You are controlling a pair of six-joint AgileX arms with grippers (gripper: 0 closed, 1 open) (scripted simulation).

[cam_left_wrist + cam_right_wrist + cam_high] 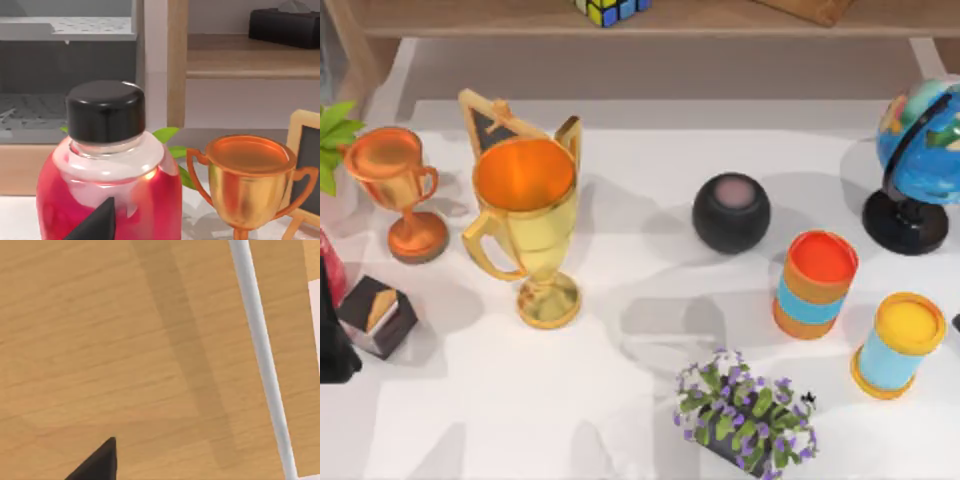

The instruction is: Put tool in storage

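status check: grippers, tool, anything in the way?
Left gripper at table's left edge, facing red bottle. Right gripper over bare wood. No clear tool identified. Table crowded: gold trophy, copper trophy, black speaker.

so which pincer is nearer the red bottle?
Left. The left wrist view has the red bottle right in front of the left pincer. The right pincer faces a wooden surface, away from it.
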